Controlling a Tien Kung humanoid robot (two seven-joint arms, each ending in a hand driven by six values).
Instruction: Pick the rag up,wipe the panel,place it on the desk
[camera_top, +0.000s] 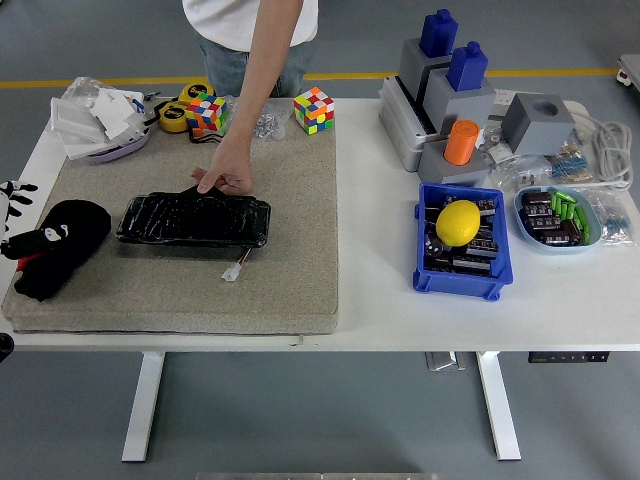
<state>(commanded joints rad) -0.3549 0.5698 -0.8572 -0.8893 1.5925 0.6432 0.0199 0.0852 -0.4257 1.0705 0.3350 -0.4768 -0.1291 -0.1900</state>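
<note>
The black rag (58, 248) lies bunched on the grey mat (290, 260) near its left edge. Only the black fingers and thumb of my left hand (12, 191) show at the picture's left border, over the rag's left end; the rest is cut off. The black panel (195, 220) lies flat on the mat right of the rag, with a small white connector (233, 272) on a wire in front of it. A person's hand (225, 178) reaches down from the far side and presses on the panel's far edge. My right arm is out of view.
Two colour cubes (313, 109), a yellow tape roll (176, 117) and a tray of plastic bags (100, 118) line the far edge. On the right are a blue bin (430, 275) with a yellow ball (459, 222), grey fixtures (450, 100) and a parts dish (557, 218).
</note>
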